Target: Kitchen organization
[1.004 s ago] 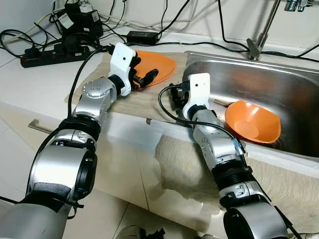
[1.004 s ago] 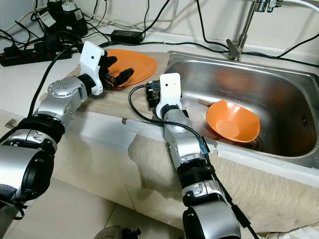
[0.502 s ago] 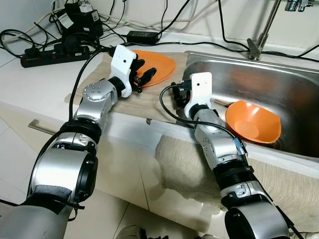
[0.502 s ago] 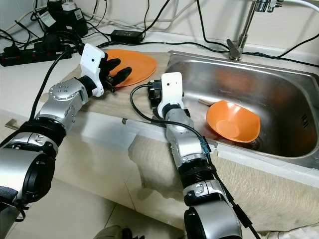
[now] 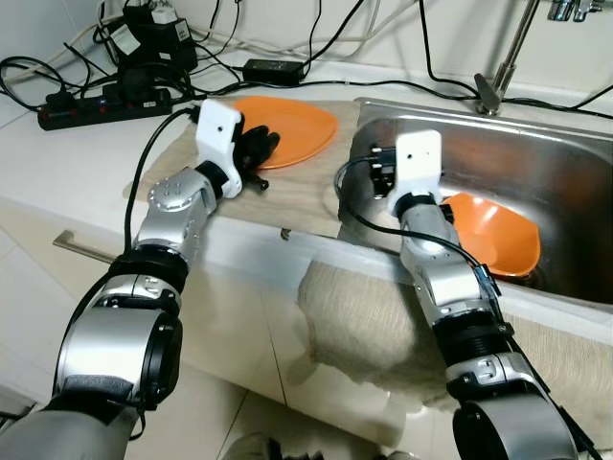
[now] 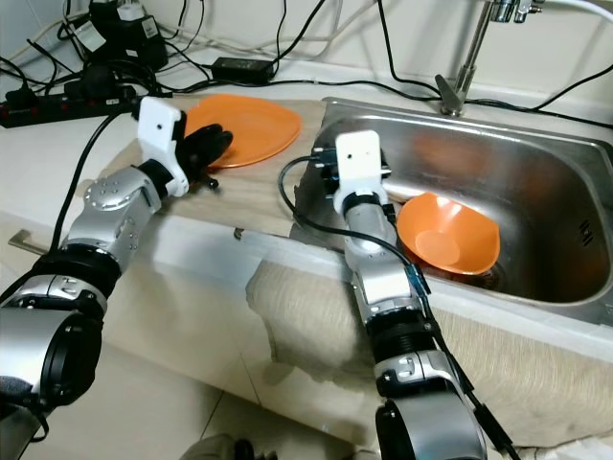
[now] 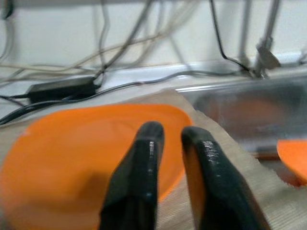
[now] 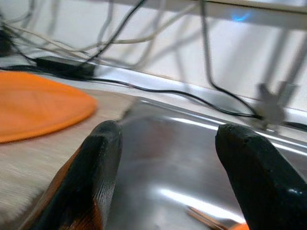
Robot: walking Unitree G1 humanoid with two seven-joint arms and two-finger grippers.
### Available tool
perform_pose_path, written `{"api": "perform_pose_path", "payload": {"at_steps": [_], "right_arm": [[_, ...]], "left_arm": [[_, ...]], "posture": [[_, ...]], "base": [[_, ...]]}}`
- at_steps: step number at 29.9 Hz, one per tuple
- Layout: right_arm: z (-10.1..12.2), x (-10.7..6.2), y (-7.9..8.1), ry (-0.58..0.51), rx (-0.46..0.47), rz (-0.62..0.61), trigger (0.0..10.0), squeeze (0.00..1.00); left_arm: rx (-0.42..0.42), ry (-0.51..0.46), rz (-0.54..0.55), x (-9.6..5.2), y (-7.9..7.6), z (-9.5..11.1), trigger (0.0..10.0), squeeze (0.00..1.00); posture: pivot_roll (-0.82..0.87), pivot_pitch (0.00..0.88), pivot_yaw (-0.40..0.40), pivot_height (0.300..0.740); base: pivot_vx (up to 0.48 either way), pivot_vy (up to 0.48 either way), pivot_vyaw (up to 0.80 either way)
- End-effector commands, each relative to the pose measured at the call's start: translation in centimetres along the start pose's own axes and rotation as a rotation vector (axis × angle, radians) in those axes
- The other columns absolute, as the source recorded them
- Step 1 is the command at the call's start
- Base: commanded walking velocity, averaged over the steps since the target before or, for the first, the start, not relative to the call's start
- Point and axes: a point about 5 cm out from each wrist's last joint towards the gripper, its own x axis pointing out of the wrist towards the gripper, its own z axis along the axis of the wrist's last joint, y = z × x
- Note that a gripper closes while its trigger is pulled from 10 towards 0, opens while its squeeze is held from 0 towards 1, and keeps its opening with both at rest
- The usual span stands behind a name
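Observation:
An orange plate [image 5: 292, 129] lies flat on a beige mat [image 5: 287, 192] on the counter, left of the sink. My left gripper [image 5: 257, 151] hovers at the plate's near-left edge; in the left wrist view its fingers [image 7: 146, 158] stand almost together with nothing between them. An orange bowl [image 5: 493, 235] sits tilted in the steel sink [image 5: 556, 163]. My right gripper [image 5: 378, 168] is over the sink's left rim, just left of the bowl. In the right wrist view its fingertips [image 8: 103, 158] are spread wide and hold nothing.
A faucet [image 5: 498, 81] stands behind the sink. A power strip [image 5: 91, 107], an adapter [image 5: 273, 69] and several black cables lie along the back of the counter. A beige cloth [image 5: 364, 316] hangs over the counter's front edge. A thin wooden stick [image 8: 206, 218] lies in the sink.
My left gripper's fingers have come together and drawn back slightly left. My right arm has swung right, from the mat's edge to above the sink rim near the bowl.

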Motion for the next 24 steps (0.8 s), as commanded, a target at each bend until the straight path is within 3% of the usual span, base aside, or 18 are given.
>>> {"api": "perform_pose_path", "payload": {"at_steps": [1, 5, 13, 18, 20, 24], "right_arm": [[0.0, -0.6, -0.3, -0.004, -0.041, -0.033, 10.0, 0.00], [-0.3, -1.9, -0.8, -0.016, -0.088, -0.083, 10.0, 0.00], [-0.5, -3.9, -1.5, -0.034, -0.097, -0.120, 10.0, 0.00], [0.0, -5.1, -1.8, -0.082, -0.066, -0.076, 10.0, 0.00], [0.1, -5.6, -2.3, -0.086, -0.070, -0.069, 10.0, 0.00], [0.4, -7.0, -3.7, -0.091, -0.103, -0.084, 10.0, 0.00]], "left_arm": [[-0.035, -0.016, 0.046, -0.6, 0.8, 0.4, 0.0, 0.00], [-0.097, -0.025, 0.083, -1.6, 1.3, 0.4, 0.0, 0.00], [-0.052, -0.063, 0.073, -3.7, 0.6, 1.2, 0.0, 0.00], [-0.094, -0.054, 0.029, -6.6, -2.1, -0.1, 0.0, 0.00], [-0.132, -0.061, 0.035, -7.3, -2.8, -0.2, 0.0, 0.00], [-0.128, -0.061, 0.009, -8.4, -4.0, 0.5, 0.0, 0.00]], "posture": [[0.00, 0.000, 0.077, 0.740], [0.01, 0.000, 0.078, 0.740], [0.00, 0.000, 0.078, 0.740], [-0.01, 0.000, 0.068, 0.740], [-0.01, 0.000, 0.063, 0.740], [-0.01, 0.000, 0.061, 0.740]], "base": [[0.000, 0.000, 0.00], [0.000, 0.000, 0.00], [0.000, 0.000, 0.00], [0.000, 0.000, 0.00], [0.000, 0.000, 0.00], [0.000, 0.000, 0.00]]}}
